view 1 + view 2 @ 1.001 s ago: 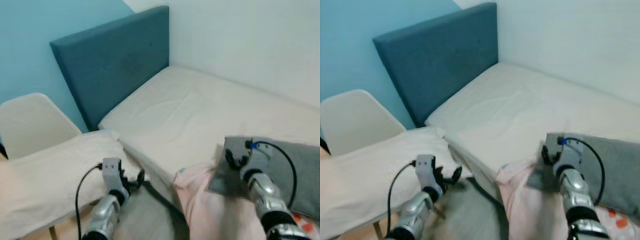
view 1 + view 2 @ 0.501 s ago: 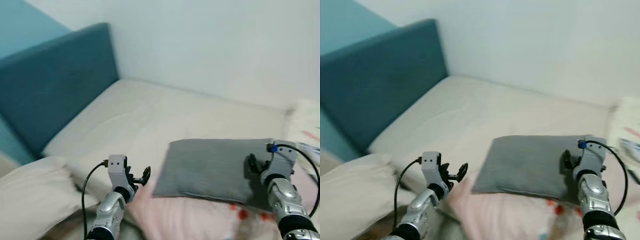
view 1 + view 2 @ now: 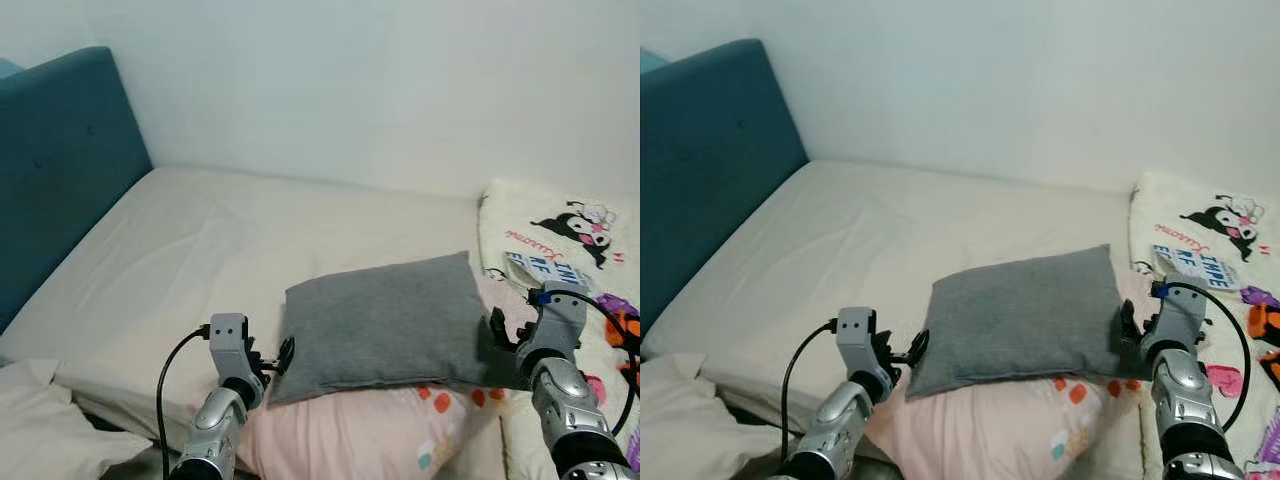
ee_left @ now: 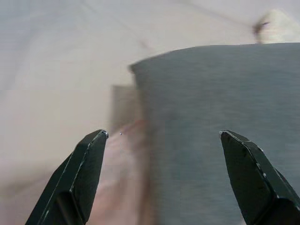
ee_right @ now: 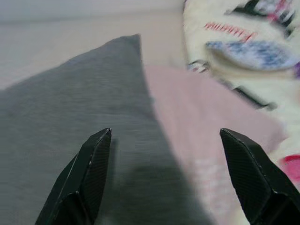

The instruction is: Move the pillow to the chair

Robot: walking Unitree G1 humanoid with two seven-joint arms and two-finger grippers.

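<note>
Cream mattress (image 3: 250, 240) — soft grey pillow (image 3: 385, 320) between left gripper (image 4: 161, 140) and right gripper (image 5: 164, 138), jaws apart.

The cream bed (image 3: 250, 240) carries a pink pillow (image 3: 350, 435) topped by a grey pillow (image 3: 385, 320).

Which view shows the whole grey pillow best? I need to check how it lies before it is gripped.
The right eye view: the grey pillow shows whole, lying on a pink pillow. The left eye view shows much the same. Each wrist view shows one end between open fingers.
</note>
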